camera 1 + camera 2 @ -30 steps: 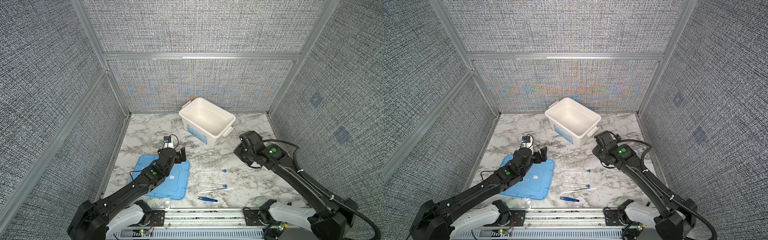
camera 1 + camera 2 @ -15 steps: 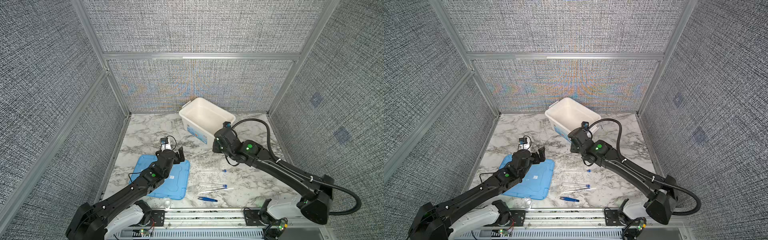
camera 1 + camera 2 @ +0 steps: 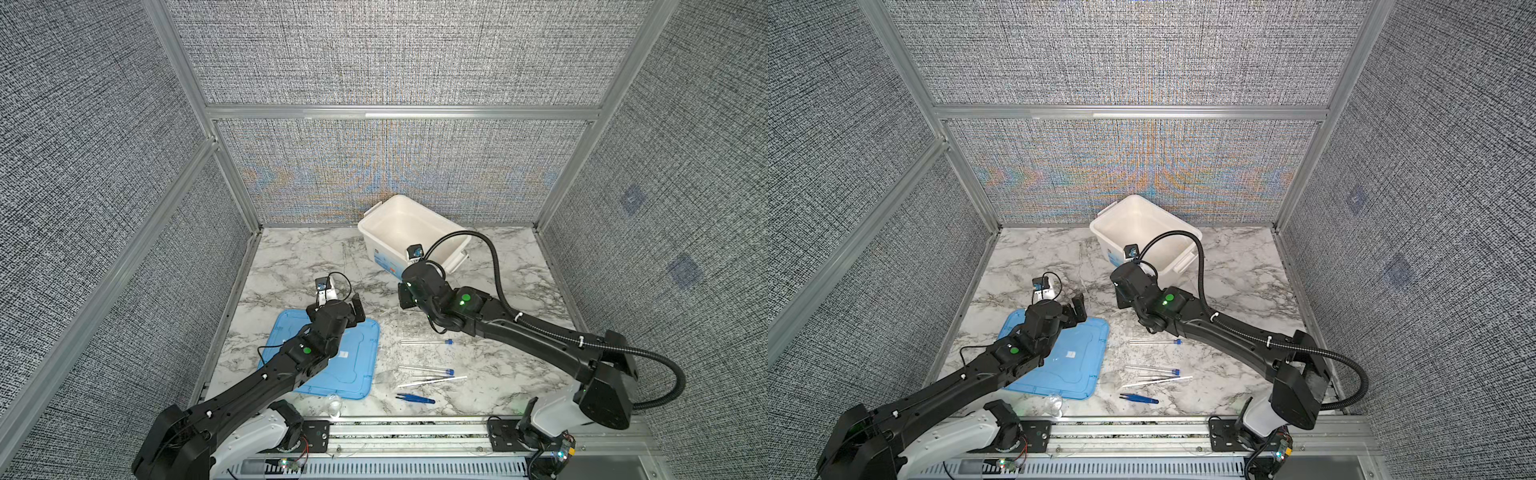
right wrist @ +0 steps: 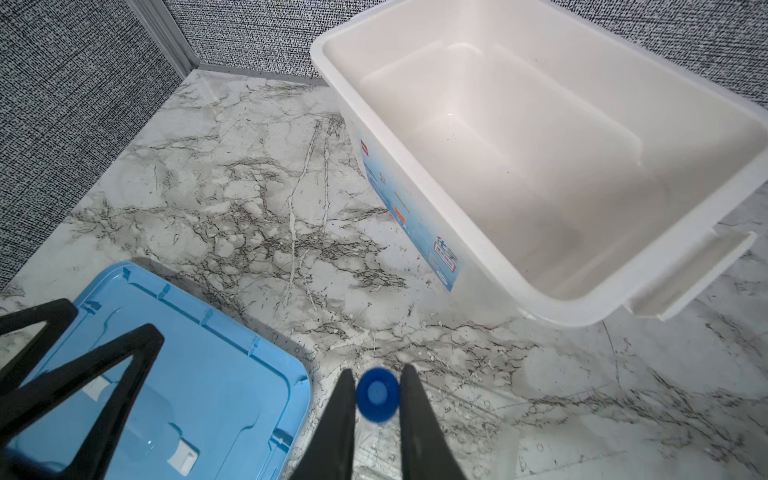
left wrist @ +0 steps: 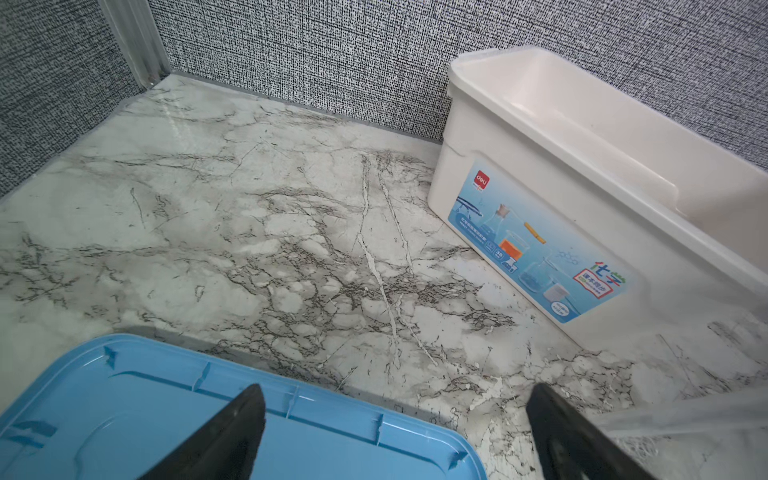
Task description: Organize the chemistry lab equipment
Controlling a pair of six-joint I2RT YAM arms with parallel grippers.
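Right wrist view: a blue-capped tube is seen end-on, its round cap pinched between the narrowly set jaws of the right gripper; the clear body is hidden behind the cap. The tube is held above the marble worktop, between the light-blue lid and the white tub.

A printed label is carried on the tub's long side. A red tag at one corner bears "deli" in white, flasks and a beaker are drawn across the middle, and the large coloured characters 化学 stand at the other end. The smaller lines of print cannot be read.

The jaws of the left gripper are spread wide, one finger over the lid and the other over the worktop. A clear rack is faintly made out just beside that second finger.

In both top views the remaining pieces are laid flat on the worktop beside the lid, towards the front rail. A far tube and a near tube are set roughly parallel. The thin white stick is laid just beside the near tube, with the blue tweezers close by. A small glass dish is found at the lid's front edge.
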